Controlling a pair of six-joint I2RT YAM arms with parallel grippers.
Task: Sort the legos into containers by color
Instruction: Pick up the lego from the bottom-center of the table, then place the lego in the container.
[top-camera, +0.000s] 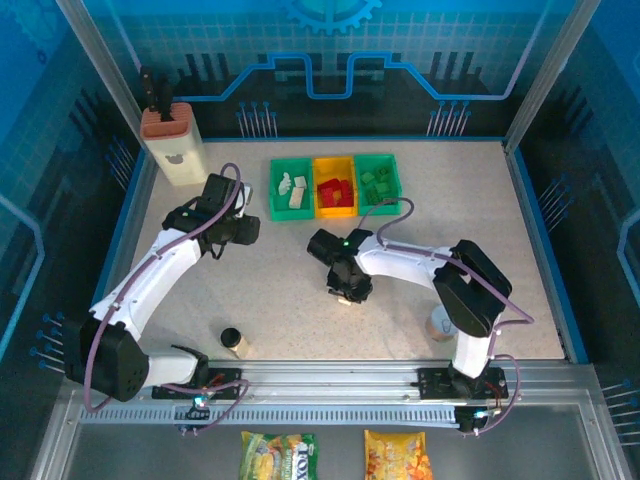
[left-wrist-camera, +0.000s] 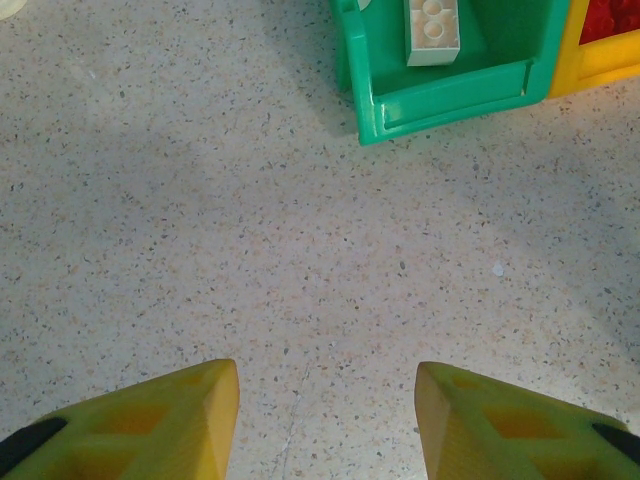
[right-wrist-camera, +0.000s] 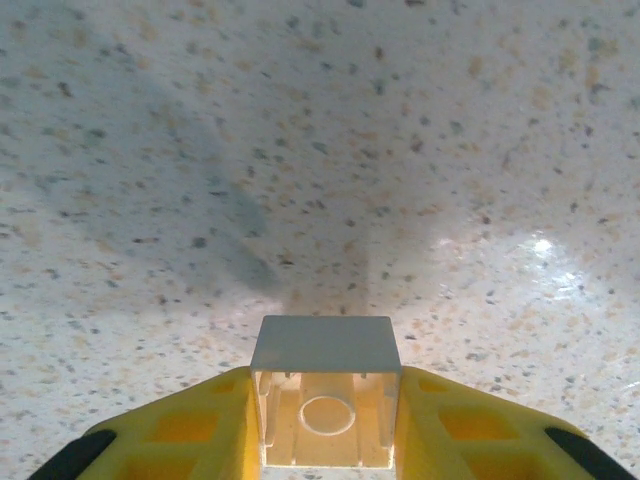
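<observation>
A: R side, what's the state?
B: The right pincer (right-wrist-camera: 325, 388) is clamped on a cream-white brick (right-wrist-camera: 325, 345), w/ both yellow fingers flat against its sides. It's low over the tabletop (top-camera: 260, 290), mid-scene, near of the bins. Can't tell if it's lifted yet.
A: Where should it go?
B: Prob. the left green bin (left-wrist-camera: 450, 95), since there's a white brick (left-wrist-camera: 432, 30) in it already.
A: Tips?
B: The brick pokes out past the fingertips, so lift straight up, slow, no twist, or it may pivot out. Then go far & left, clear the bin's near wall w/ margin, and let go low inside.
A: L arm?
B: The left pincer (left-wrist-camera: 327, 420) is half open w/ nothing btwn its fingers, just left of that same bin. Come in from the right to avoid a clash.
</observation>
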